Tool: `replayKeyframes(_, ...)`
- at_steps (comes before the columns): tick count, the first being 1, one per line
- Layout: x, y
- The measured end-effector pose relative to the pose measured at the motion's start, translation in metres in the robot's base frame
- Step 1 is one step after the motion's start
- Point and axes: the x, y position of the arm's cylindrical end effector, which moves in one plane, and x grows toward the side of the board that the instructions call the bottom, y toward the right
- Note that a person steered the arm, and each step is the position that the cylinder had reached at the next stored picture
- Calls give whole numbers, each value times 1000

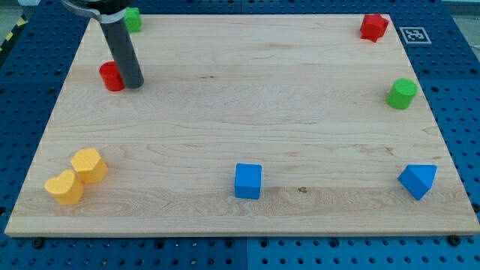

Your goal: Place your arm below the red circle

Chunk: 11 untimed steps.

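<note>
The red circle [112, 76], a short red cylinder, sits near the left edge of the wooden board [247, 112], toward the view's top. My dark rod comes down from the view's top left. My tip [134, 85] rests on the board right beside the red circle, at its right side and slightly lower. The rod hides part of the circle's right edge. Whether the tip touches the block cannot be told.
A green block [133, 19] sits at the top left, partly behind the rod. A red star-like block [373, 26] is top right, a green cylinder [402, 93] at the right edge. Blue cube [248, 181], blue triangle [418, 181], two yellow blocks [89, 165] [64, 187] lie along the bottom.
</note>
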Motion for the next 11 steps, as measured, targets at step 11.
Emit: replayKeyframes(11, 52, -49)
